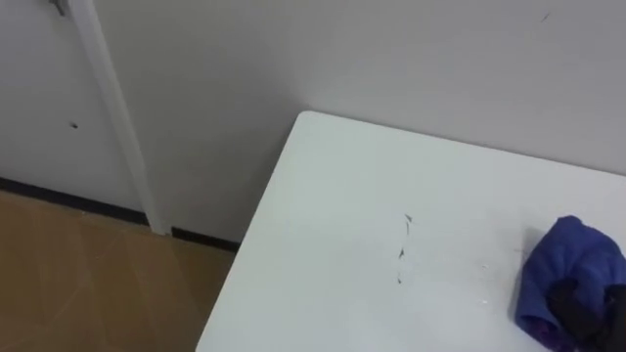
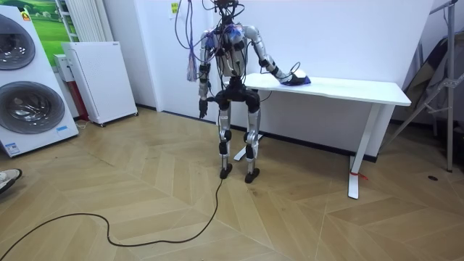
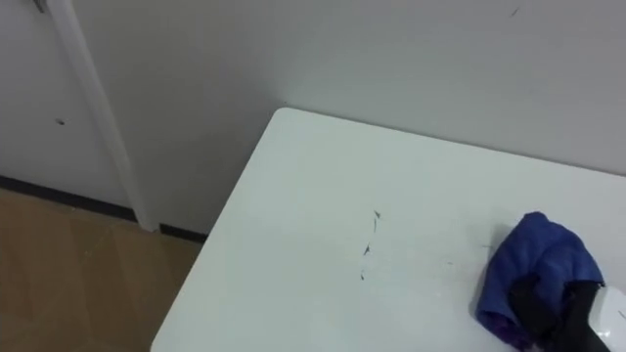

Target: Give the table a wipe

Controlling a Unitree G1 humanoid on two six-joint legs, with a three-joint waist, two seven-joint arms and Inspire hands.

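A bunched blue cloth lies on the white table at the right edge of the eye views. My right hand rests on its near side, dark fingers curled into the folds. Thin dark marks streak the tabletop to the left of the cloth. In the room view I stand at the end of the table on the room view's left, right arm stretched to the cloth. My left hand hangs at my side.
The table's far left corner meets the white wall. A white upright strip runs down the wall to the wooden floor. In the room view stand a white cabinet and washing machines.
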